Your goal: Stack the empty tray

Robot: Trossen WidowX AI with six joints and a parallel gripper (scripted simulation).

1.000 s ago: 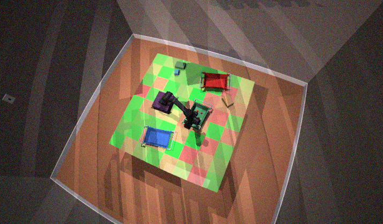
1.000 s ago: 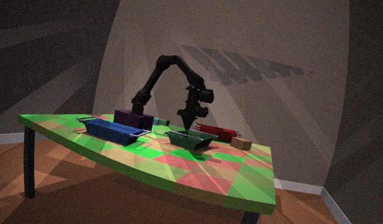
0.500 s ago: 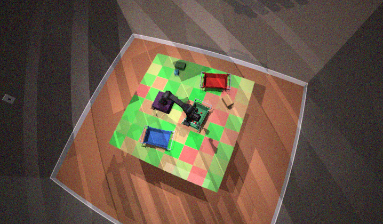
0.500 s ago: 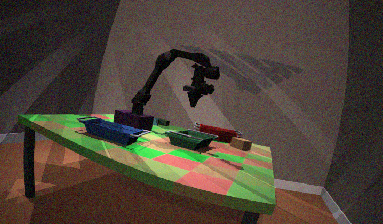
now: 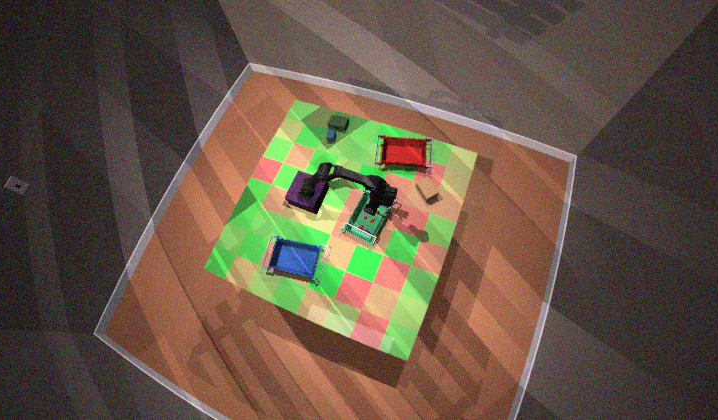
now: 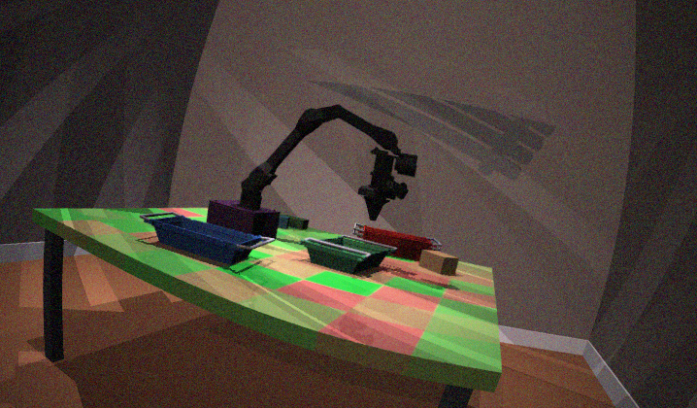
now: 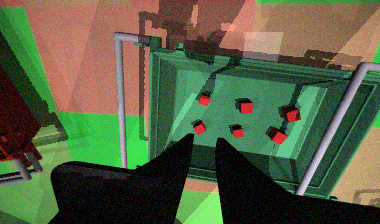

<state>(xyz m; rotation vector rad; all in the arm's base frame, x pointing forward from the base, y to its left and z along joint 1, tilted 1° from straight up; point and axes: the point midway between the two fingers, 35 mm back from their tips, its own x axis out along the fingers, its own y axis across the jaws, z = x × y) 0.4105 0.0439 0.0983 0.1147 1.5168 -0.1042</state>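
The loaded green tray (image 5: 353,221) (image 6: 330,257) (image 7: 155,100) stands on the table with several small red blocks (image 7: 246,107) on its floor. One wire bar (image 5: 360,232) (image 6: 337,246) (image 7: 338,117) lies across its top near one end. The other bar (image 7: 122,100) is swung out beyond the opposite end; the arm hides it in the top view. My gripper (image 5: 370,210) (image 6: 373,219) (image 7: 204,141) is above the tray, pointing down, its fingers slightly open with nothing between them. An empty blue tray (image 5: 296,258) (image 6: 204,243) and an empty red tray (image 5: 405,151) (image 6: 396,240) stand apart, bars out.
A tan block (image 5: 427,190) (image 6: 437,262) stands between the red tray and the table edge. A dark green block (image 5: 338,122) (image 6: 299,222) and a small blue block (image 5: 331,135) (image 6: 283,221) are farther off. The arm stands on a purple base (image 5: 299,197) (image 6: 229,219).
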